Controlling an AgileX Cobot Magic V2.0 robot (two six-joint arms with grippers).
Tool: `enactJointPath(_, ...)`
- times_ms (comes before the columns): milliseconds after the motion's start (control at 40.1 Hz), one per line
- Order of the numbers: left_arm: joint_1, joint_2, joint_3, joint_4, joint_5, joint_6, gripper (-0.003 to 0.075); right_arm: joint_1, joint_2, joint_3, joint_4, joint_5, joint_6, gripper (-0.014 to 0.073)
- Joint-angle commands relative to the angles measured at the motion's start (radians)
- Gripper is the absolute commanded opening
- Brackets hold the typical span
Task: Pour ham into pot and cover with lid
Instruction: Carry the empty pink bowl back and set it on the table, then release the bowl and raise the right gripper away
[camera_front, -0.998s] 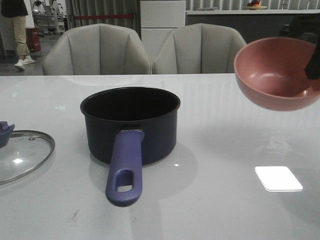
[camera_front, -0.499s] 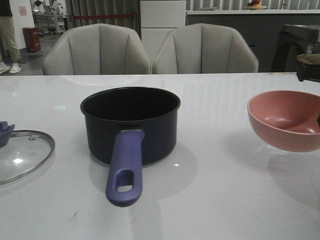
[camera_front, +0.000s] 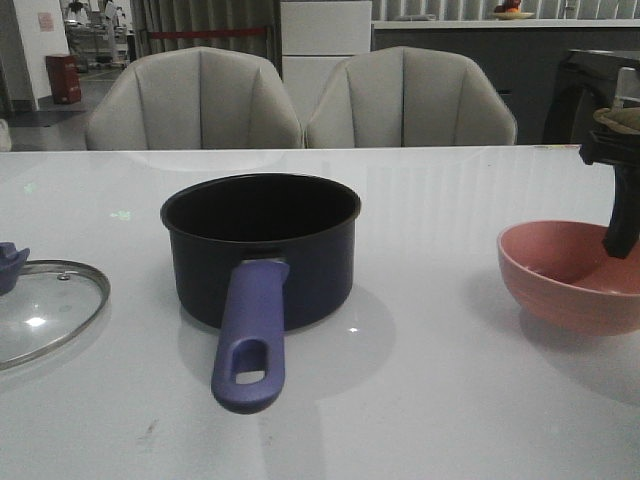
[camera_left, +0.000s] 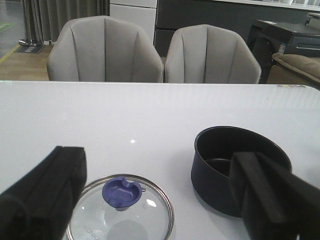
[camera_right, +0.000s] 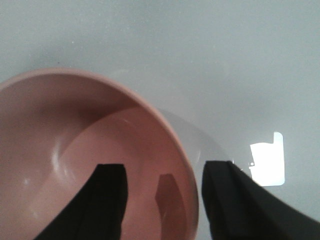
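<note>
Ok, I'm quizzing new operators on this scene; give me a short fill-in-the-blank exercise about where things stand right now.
1. The lid lies flat on the table, knob facing ____.
2. The pot has a ____ handle pointing toward the camera in the front view.
3. The right tool straddles the rim of the ____ bowl.
4. The left tool hangs open above the ____.

Missing words: up; purple-blue; pink; lid

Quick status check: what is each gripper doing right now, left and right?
Left gripper: open, empty, above the lid.
Right gripper: open, fingers straddling the pink bowl rim.
</note>
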Motion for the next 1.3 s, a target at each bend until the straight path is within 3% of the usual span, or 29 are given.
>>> enactJointPath(0,-0.006,0.014,-0.025,-0.007,-0.082,-0.004,0.0617,-0.006,-0.037,-0.032,0.009,-0.02,-0.042,0.0481)
enactJointPath(374,-0.006,0.014,-0.025,-0.007,-0.082,-0.004,0.0617,0.028,-0.217,-0.049,0.01,-0.017,-0.319,0.048)
enactJointPath(623,-0.006,0.014,-0.025,-0.007,-0.082,-0.004,0.0617,0.132,-0.448,0.004,0.016,-0.078,-0.343,0.048)
enactJointPath(948,-0.006,0.014,-0.025,-0.007,-0.082,-0.004,0.0617,0.254,-0.796,0.221,0.015,-0.261,-0.343,0.048)
enactJointPath(1272,-0.006,0.014,-0.025,-0.007,-0.082,-0.004,0.0617,0.265,-1.239,0.529,0.016,-0.432,-0.343,0.048)
